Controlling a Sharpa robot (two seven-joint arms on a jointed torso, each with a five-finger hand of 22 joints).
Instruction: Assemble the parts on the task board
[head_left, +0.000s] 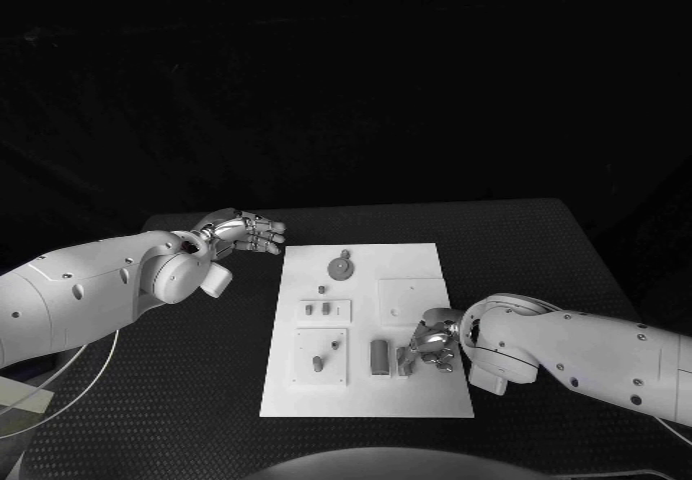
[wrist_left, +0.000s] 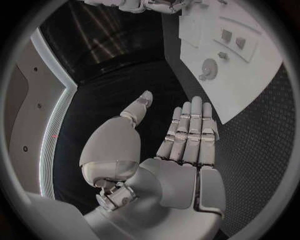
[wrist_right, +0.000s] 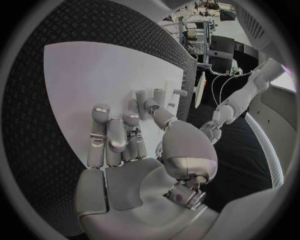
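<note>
The white task board (head_left: 418, 400) lies in the middle of the table. On it sit grey parts: a round disc (head_left: 340, 267) at the far end, two small pegs (head_left: 317, 310) in a square block, and a longer cylinder (head_left: 379, 356) near the front. My right hand (head_left: 433, 342) is low over the board's right side, fingers partly curled, thumb (wrist_right: 156, 111) beside an upright grey part (head_left: 407, 362). Whether it grips that part is hidden. My left hand (head_left: 242, 232) hovers flat and empty off the board's far left corner, fingers (wrist_left: 190, 127) straight.
A raised square plate (head_left: 408, 296) occupies the board's right middle, and another block (head_left: 320, 358) with a peg sits front left. Bare black table (head_left: 548, 250) surrounds the board. A white cable (head_left: 87, 385) curves along the table's left edge.
</note>
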